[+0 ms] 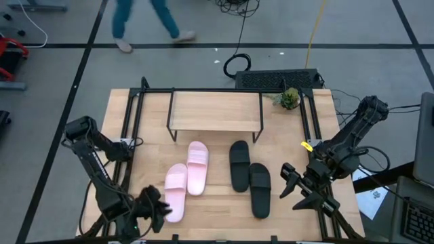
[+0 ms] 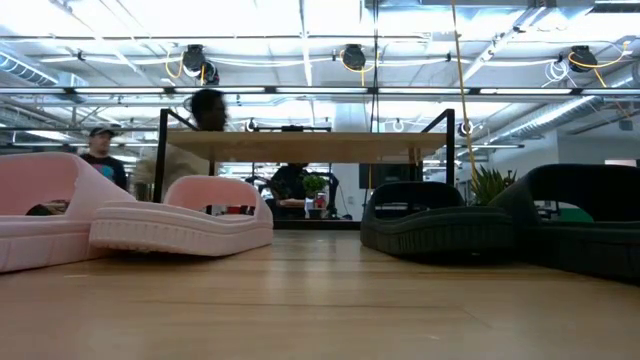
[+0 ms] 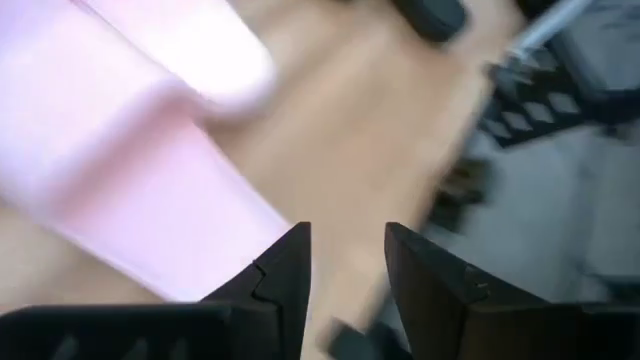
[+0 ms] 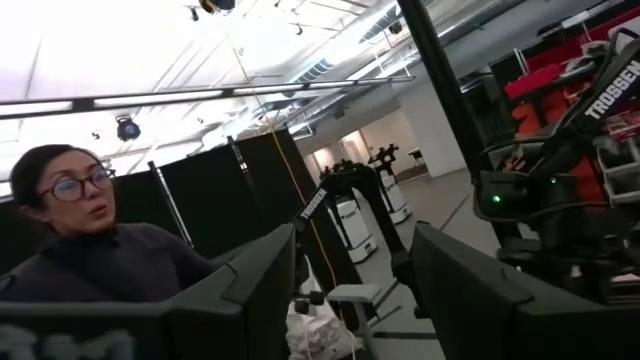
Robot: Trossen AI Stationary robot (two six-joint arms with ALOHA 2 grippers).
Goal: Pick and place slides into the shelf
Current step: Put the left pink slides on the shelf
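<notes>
High view: the left tool, fingers parted and empty, sits just beside the heel of the nearer pale pink slide on the wooden worktop. The right tool, also parted, hovers near the matte black slides, apart from them.

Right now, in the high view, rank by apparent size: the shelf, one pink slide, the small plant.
1. The shelf, clearly largest.
2. The pink slide nearest it.
3. The small plant, smallest.
</notes>
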